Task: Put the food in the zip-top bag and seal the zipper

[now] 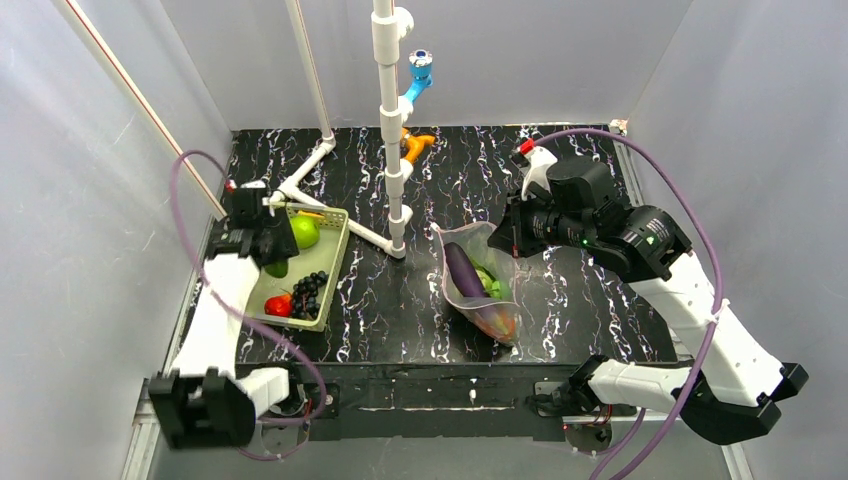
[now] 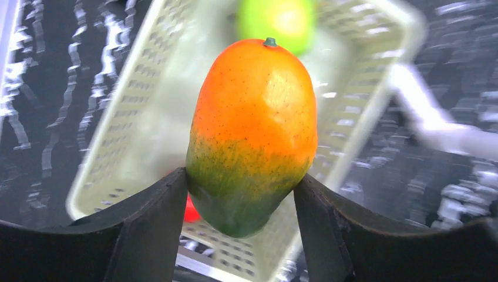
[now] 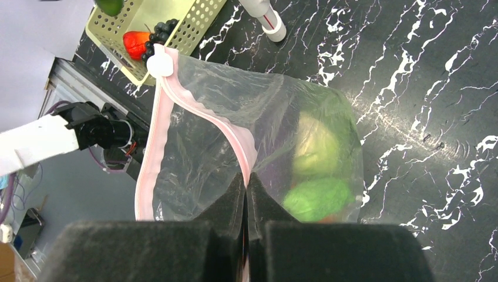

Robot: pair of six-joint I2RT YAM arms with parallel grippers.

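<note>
**A:** Where is the mango (image 2: 252, 135) right now?

**B:** In the left gripper (image 2: 239, 183). The fingers are pressed against its green lower end, stem end up, over the basket (image 2: 111, 141). It looks like a light, hard, glossy shell. Being rounded, it may pivot or slide out under a narrow grip, so hold it across the widest part.

**A:** And the zip-top bag (image 1: 478, 278)?

**B:** On the table right of centre, well apart from the basket, with its mouth open. A purple piece (image 1: 462, 268) and some green items are already inside.

**A:** What is the right gripper (image 3: 246, 183) doing?

**B:** It is closed flat on the zipper (image 3: 154, 135), pinching one lip. The film looks thin and limp, and I expect it to fold if pushed. The pink strip is the only stiff part, so take hold there.
</note>
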